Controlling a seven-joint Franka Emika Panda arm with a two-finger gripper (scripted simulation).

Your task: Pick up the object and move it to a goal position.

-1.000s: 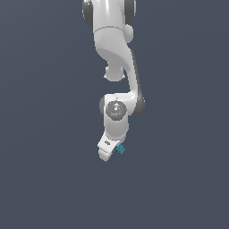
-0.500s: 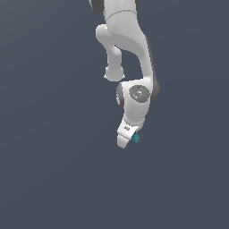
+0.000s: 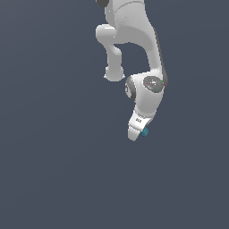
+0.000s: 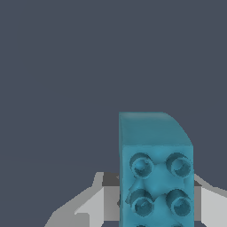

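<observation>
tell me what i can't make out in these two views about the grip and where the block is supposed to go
- Goal position: no marker shows in either view.
- Fingertips of the gripper: in the exterior view too small to separate; in the wrist view the teal block covers them.
- Block's lower end: cut off by the wrist view's edge.
- Block in the exterior view: a speck, studs unreadable.
- Top of the arm: cut off by the exterior view's edge.

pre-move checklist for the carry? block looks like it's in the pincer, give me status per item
1. Teal studded block sits between the pincer fingers: ok, wrist view shows grey finger surfaces on both sides.
2. Block visible at the pincer tip in the exterior view: ok.
3. Grip centred on the block: cannot tell, contact faces are hidden.
4. Block clear of the floor: cannot tell, plain background shows no shadow or contact.
5. Goal position marked in view: not ok, none visible.
6. Obstacles around the arm: ok, nothing else in either view.
</observation>
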